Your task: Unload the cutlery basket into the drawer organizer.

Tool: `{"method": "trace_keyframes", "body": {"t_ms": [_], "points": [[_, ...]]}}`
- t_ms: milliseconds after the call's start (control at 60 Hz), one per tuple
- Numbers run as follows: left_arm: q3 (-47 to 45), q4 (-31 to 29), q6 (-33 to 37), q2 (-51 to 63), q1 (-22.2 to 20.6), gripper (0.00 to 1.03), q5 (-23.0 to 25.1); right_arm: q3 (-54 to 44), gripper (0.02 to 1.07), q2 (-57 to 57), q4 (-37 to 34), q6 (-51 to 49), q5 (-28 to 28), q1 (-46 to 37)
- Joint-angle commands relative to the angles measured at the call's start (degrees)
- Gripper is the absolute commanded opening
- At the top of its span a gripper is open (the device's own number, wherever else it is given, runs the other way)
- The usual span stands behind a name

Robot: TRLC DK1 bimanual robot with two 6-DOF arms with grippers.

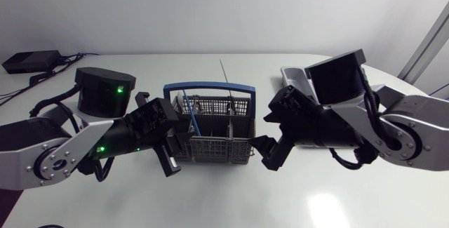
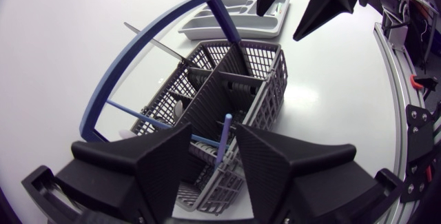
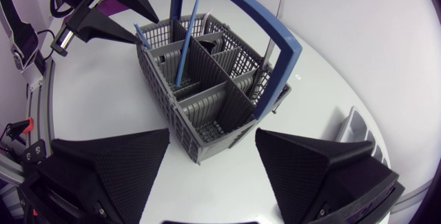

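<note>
Flanking one grey plastic mesh cutlery basket (image 1: 210,151) on the white counter (image 1: 231,200), the left hand (image 1: 172,147) and right hand (image 1: 270,147) both hang released, holding nothing. In the basket lean two slim blue plastic sticks (image 3: 186,38) and one thin metal blade (image 2: 148,38). They look light, stiff and probably slippery, best pinched near their upper ends. Beyond lies one grey plastic drawer organizer (image 2: 207,31).

Looks like robotics lab / test cell: plain white desk (image 1: 224,200), grey-and-black left arm (image 1: 66,147) w/ green status LEDs and right arm (image 1: 407,126) either side of cutlery basket (image 1: 210,140); black electronics box (image 1: 29,61) + loose cables (image 1: 43,78) far behind-left of basket.
</note>
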Motion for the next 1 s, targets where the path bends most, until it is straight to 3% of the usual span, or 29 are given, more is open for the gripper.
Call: {"method": "trace_keyframes", "body": {"t_ms": [0, 350, 617, 983], "points": [[-1.24, 0.88, 1.27, 0.82, 0.17, 0.36, -0.47, -0.69, 0.92, 0.99, 0.48, 1.31, 0.65, 0.45], [-1.94, 1.67, 1.45, 1.17, -0.36, 0.24, -0.47, -1.05, 0.92, 1.26, 1.00, 1.58, 0.82, 1.15], [-2.21, 1.85, 1.62, 1.17, -0.80, 0.04, -0.47, -1.05, 0.92, 1.79, 1.18, 1.93, 1.17, 1.86], [-2.03, 0.79, -0.05, -12.27, -0.01, 0.04, -0.47, 1.15, 0.92, 0.99, -0.31, 2.37, 2.67, 4.40]]}}
